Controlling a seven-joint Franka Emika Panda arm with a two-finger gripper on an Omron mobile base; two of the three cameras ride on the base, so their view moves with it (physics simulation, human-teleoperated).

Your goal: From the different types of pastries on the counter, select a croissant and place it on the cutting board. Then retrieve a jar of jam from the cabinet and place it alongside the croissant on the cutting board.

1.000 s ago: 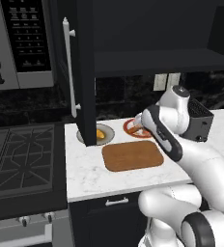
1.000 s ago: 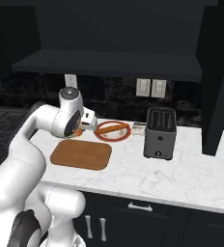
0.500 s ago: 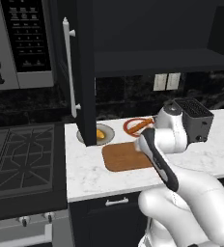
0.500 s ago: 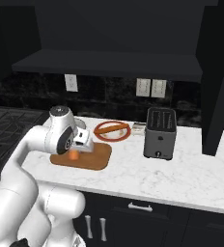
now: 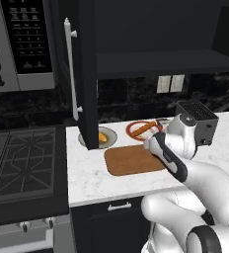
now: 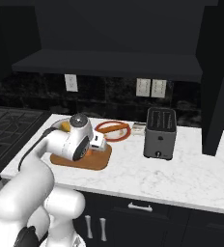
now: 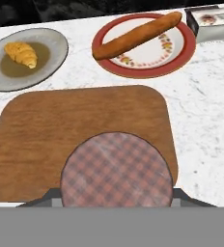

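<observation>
The end effector grips the jar of jam, holding it over the near part of the cutting board. Beyond the board, the croissant lies on a grey plate; beside it, the stick pastry lies on a red-rimmed plate.

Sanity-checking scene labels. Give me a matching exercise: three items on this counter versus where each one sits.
1. small yellow-orange curved croissant
2. long orange-brown stick-shaped pastry
3. jar with a round red-checked lid

A. on the red-rimmed plate
B. on the grey plate
C. between the fingertips, over the brown wooden cutting board

Pairs: 1-B, 2-A, 3-C.
</observation>
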